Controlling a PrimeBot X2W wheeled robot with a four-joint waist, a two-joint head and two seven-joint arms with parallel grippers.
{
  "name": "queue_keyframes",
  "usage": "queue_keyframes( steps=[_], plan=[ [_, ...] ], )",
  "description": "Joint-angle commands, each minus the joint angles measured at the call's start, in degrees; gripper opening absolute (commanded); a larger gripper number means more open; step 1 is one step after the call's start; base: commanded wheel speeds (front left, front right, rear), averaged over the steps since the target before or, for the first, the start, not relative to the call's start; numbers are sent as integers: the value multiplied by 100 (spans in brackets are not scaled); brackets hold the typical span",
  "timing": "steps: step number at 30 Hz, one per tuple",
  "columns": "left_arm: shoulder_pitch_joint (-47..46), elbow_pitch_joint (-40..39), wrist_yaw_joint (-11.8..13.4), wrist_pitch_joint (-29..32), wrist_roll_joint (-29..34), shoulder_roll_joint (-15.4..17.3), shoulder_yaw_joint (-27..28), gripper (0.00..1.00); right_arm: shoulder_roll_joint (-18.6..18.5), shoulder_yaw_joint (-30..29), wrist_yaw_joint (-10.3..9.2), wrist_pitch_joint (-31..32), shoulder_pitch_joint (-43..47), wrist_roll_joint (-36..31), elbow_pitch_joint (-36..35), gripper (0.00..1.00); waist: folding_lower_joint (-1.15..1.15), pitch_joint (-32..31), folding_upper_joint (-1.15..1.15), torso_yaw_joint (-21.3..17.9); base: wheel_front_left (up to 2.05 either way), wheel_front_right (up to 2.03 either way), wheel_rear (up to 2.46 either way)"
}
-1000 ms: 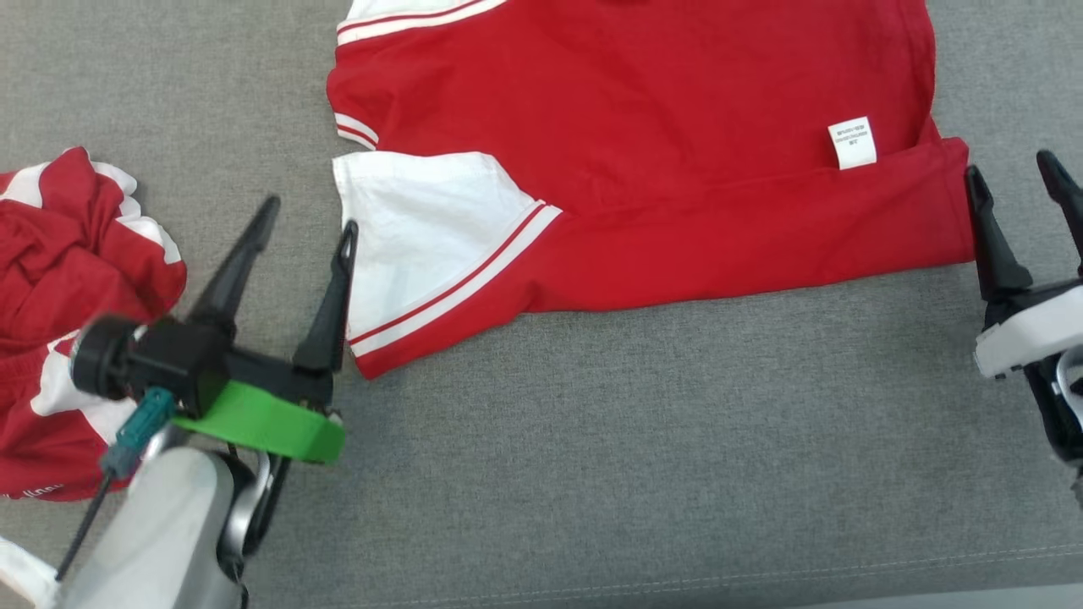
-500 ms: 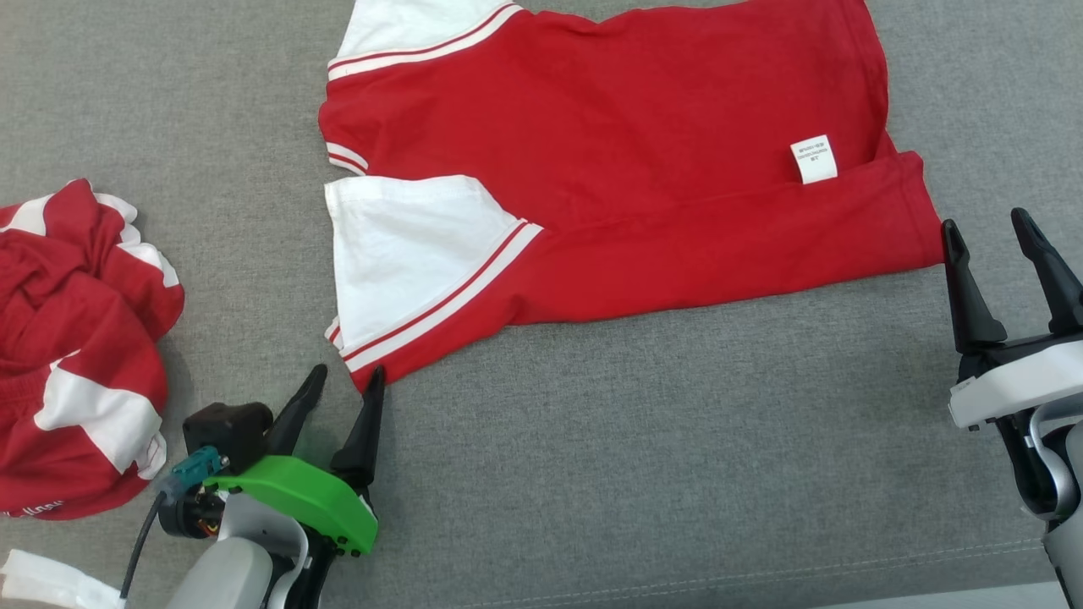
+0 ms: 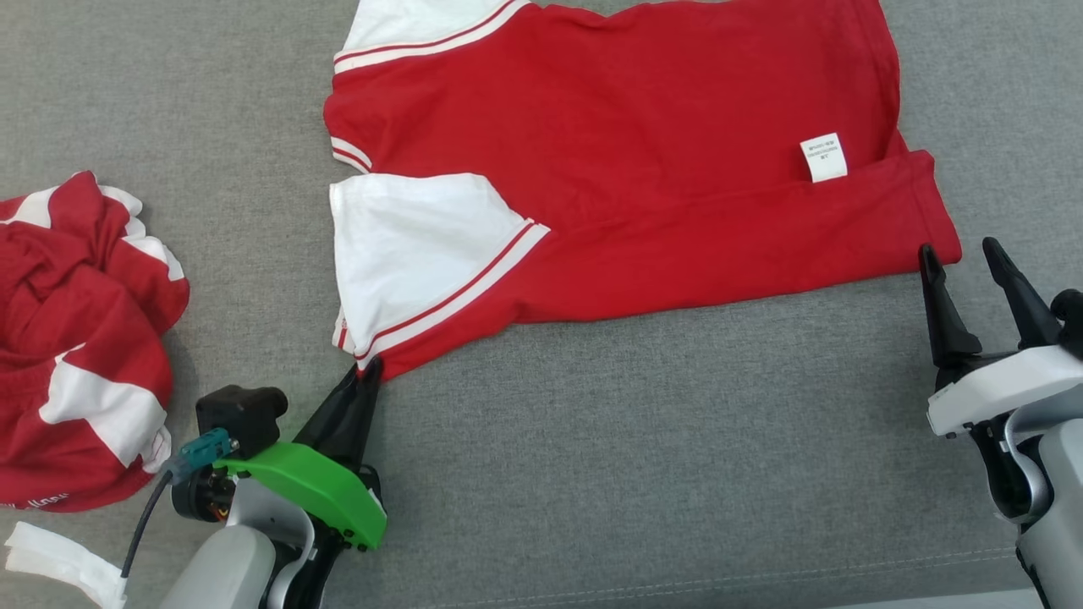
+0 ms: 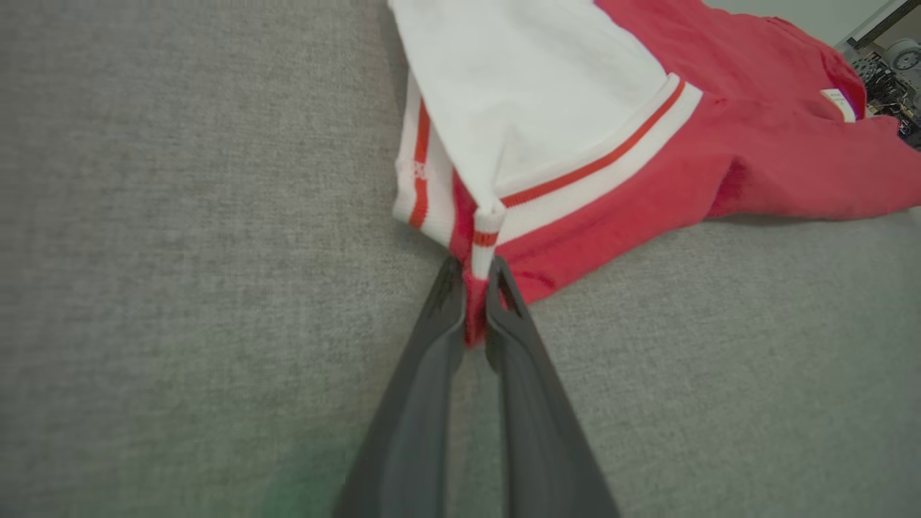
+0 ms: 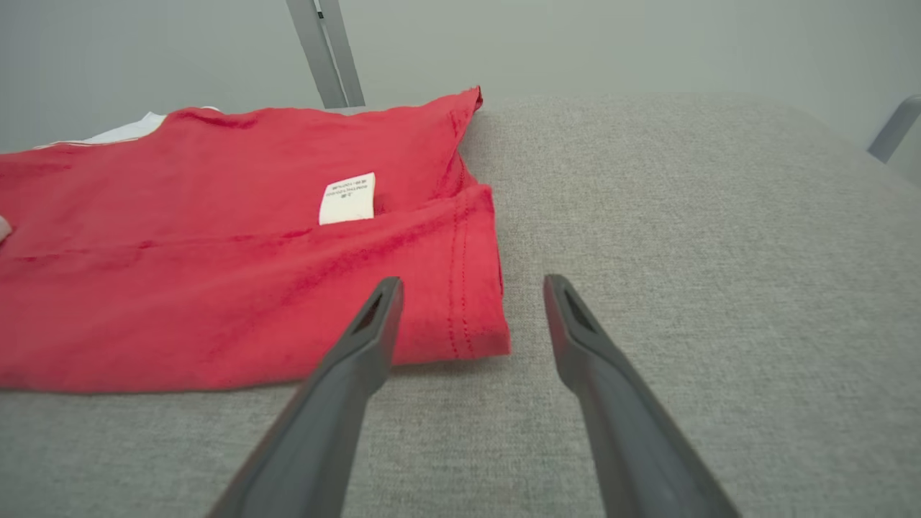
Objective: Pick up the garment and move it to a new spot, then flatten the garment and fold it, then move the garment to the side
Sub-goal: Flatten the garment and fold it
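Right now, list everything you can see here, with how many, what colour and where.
shirt: one, red with white sleeves, partly folded at the centre
label: one, white, on the shirt near its right end
crumpled clothes: one heap, red and white, far left
scrap: one, white, lower left corner
cloth surface: one, grey, under everything
left end effector: one, dark fingers, shut on the shirt's near left corner
right end effector: one, dark fingers, open, beside the shirt's near right corner
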Motion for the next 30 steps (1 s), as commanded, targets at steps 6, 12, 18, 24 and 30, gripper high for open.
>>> queue_keyframes(
  steps=[6, 12, 18, 24, 30],
  plan=[
    [111, -288, 30, 165, -72, 224, 43, 0, 121, 105, -10, -23, -455, 453, 795, 100, 0, 41, 0, 88, 0, 0, 0],
    [114, -465, 67, 218, -47, 316, 46, 0, 186, 366, -10, 28, -720, 907, 1324, 30, 0, 96, 0, 126, 0, 0, 0],
    [161, -555, 62, 218, -50, 391, 36, 0, 5, 690, -10, 4, -638, 1307, 1392, 0, 0, -14, 0, 123, 0, 0, 0],
    [441, -730, 32, 427, -110, 544, -70, 0, -292, 650, -12, -22, -277, 1472, 1226, 0, 0, -299, 0, 43, 0, 0, 0],
    [938, -1125, 185, 763, -155, 780, -170, 0, -391, 402, -13, -25, 395, 1362, 932, 0, 0, -560, 0, -19, 0, 0, 0]
  ],
)
